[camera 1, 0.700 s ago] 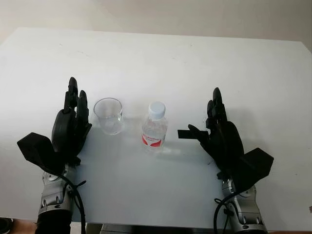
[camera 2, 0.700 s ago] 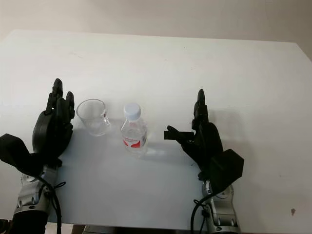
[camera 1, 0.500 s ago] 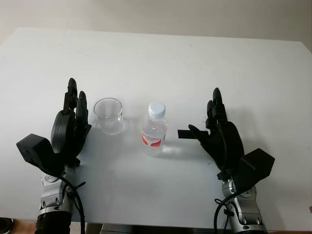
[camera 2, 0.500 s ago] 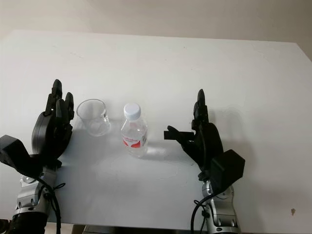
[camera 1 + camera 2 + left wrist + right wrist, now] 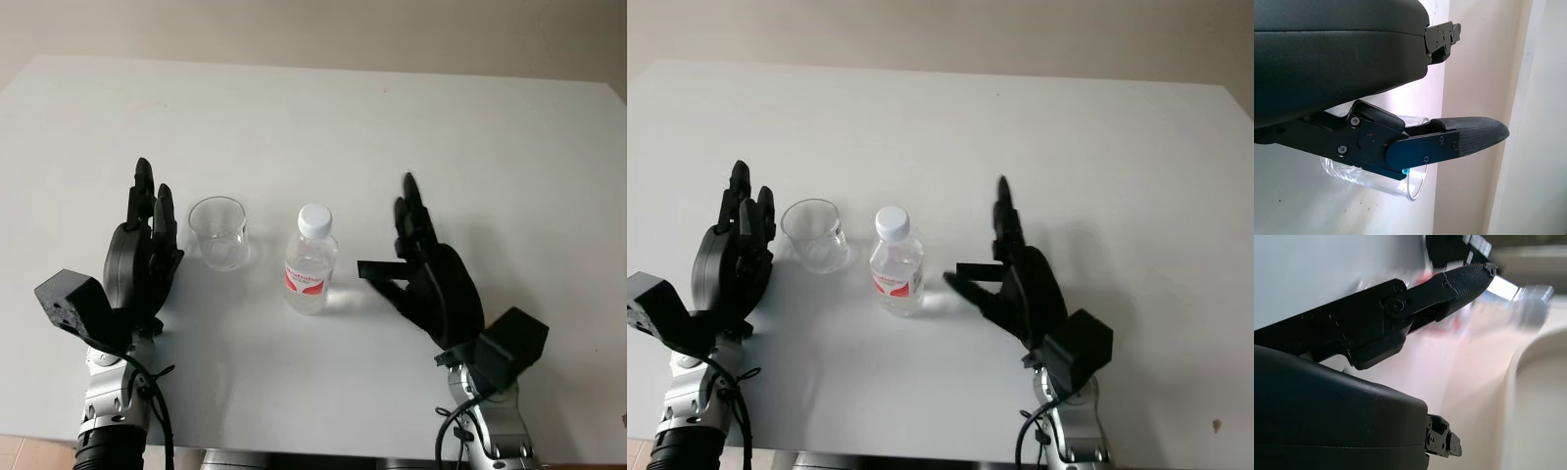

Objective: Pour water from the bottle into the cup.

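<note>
Reaching open right hand (image 5: 426,279) sits near bottle (image 5: 311,260), apart.

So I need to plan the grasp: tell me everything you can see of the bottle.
The bottle is small, clear plastic, with a white screw cap still on and a red and white label around its middle. It stands upright on the white table, right of the cup, not touching it. Neither hand touches it.
</note>
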Tool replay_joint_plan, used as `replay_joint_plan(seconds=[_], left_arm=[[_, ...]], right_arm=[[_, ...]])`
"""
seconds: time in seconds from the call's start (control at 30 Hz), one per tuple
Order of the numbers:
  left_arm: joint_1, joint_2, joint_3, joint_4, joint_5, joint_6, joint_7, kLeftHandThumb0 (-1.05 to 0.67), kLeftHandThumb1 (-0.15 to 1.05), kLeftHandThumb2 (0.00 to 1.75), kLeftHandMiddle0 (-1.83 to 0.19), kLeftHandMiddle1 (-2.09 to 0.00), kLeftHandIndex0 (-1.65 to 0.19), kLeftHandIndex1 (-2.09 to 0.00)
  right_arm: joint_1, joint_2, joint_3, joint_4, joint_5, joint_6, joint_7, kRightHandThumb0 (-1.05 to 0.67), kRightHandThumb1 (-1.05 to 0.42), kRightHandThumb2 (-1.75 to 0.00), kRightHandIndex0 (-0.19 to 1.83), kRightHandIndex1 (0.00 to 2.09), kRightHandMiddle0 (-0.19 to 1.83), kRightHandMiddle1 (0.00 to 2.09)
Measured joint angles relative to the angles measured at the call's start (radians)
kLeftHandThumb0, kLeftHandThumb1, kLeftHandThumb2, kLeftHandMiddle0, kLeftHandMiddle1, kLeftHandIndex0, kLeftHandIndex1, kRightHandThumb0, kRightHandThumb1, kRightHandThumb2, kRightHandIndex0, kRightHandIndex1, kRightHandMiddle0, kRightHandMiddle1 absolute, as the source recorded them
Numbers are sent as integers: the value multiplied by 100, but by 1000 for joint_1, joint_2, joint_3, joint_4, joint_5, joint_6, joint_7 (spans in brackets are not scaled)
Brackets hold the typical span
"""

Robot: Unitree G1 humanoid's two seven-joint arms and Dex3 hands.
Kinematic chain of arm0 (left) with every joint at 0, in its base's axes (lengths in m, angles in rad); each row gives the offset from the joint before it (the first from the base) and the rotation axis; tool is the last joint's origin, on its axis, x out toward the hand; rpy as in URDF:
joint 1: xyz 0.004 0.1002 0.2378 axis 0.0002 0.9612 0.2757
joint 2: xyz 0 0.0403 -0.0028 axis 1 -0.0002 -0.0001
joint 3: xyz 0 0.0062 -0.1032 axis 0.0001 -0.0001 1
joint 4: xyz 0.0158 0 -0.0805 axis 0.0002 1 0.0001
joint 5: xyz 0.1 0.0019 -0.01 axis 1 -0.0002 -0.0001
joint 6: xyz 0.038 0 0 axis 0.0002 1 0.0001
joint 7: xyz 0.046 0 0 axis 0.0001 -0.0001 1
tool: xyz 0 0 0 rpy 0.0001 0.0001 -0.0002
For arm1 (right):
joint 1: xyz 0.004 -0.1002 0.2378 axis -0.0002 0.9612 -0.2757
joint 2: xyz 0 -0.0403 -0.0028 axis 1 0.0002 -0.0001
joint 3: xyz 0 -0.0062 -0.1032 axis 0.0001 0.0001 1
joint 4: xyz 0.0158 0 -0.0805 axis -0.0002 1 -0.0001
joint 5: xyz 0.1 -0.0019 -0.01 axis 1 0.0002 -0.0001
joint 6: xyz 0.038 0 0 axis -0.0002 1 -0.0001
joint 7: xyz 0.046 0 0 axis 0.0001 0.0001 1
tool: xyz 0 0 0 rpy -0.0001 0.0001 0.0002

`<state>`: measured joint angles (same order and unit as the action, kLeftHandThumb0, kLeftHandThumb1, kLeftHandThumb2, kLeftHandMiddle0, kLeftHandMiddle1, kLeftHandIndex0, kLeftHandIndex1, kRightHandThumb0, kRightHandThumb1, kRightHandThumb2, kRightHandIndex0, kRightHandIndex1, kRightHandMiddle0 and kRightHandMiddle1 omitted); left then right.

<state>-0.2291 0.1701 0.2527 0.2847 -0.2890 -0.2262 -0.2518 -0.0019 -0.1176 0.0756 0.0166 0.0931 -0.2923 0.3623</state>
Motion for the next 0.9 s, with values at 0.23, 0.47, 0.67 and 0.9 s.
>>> replay_joint_plan(seconds=[0.23,0.47,0.67,0.9], left_arm=[[0,-1,0,0,0,0,3,-77,105,57,17,-6,19,-1],[0,-1,1,-1,0,0,3,-76,105,58,17,-5,19,-2],[1,-2,1,-11,0,0,3,-75,105,58,16,-6,19,-3],[8,-1,2,-37,1,0,3,-75,105,58,15,-6,18,-4]], right_arm=[[55,1,84,-145,-6,55,17,-99,-93,-4,-19,0,-19,0],[50,44,132,-139,-16,72,-23,-96,-94,-5,-19,0,-19,0],[-20,131,137,79,-72,39,-133,-102,-98,-6,-19,0,-19,0],[-104,156,135,190,-93,34,-213,-102,-98,-6,-19,0,-19,0]])
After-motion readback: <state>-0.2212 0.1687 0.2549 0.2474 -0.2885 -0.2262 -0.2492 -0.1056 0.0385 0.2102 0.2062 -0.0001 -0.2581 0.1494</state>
